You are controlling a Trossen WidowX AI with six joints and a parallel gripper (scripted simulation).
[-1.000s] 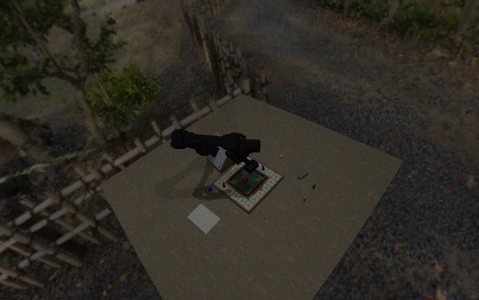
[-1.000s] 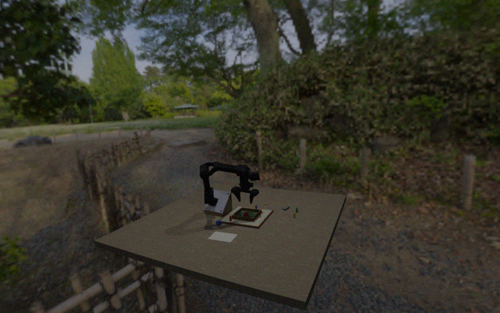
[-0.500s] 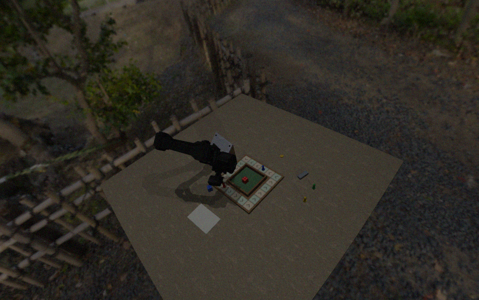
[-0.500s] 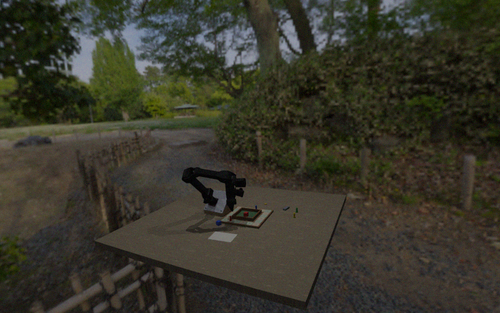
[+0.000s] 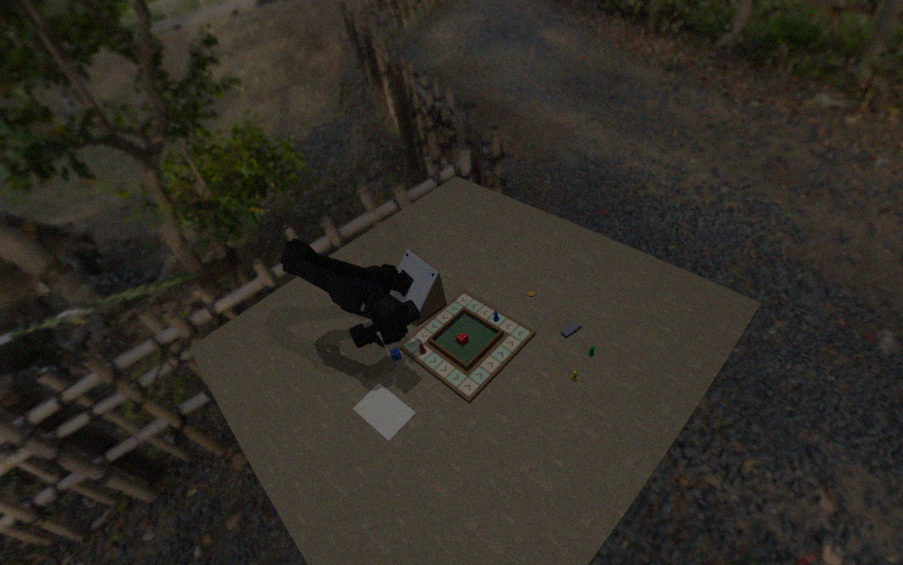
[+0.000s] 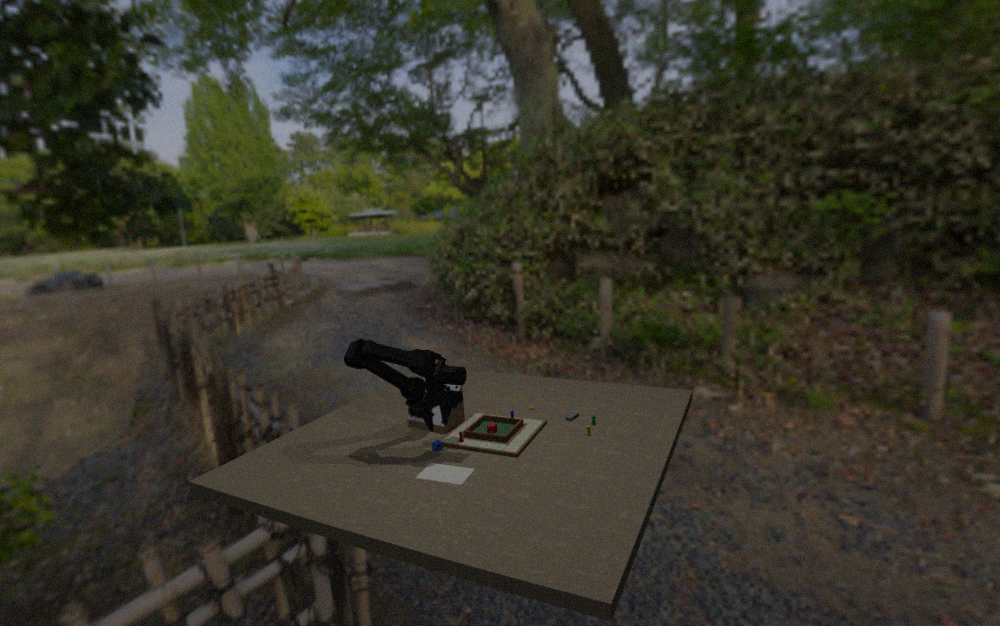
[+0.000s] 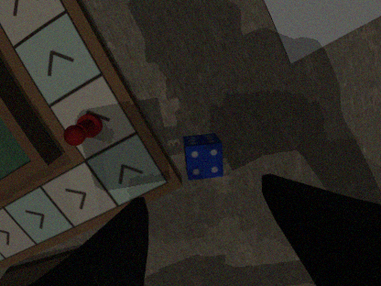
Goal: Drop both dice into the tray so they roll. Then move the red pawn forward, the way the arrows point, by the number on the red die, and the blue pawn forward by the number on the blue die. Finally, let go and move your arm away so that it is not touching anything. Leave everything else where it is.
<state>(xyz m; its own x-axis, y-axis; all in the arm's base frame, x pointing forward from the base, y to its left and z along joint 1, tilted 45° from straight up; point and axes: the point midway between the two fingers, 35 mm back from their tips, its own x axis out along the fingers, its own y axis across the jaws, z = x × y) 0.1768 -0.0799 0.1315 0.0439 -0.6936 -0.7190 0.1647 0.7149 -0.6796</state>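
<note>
My gripper is open and empty, above the table close to the blue die. The blue die lies on the table just outside the board's corner; one side shows four pips. The red die lies in the green-floored tray; its number is too small to read. The red pawn stands on a pale square beside the corner square near the blue die. The blue pawn stands on the far side of the track.
A white sheet lies near the blue die. Beyond the board are a yellow disc, a grey block, a green pawn and a yellow pawn. The arm's base stands beside the board.
</note>
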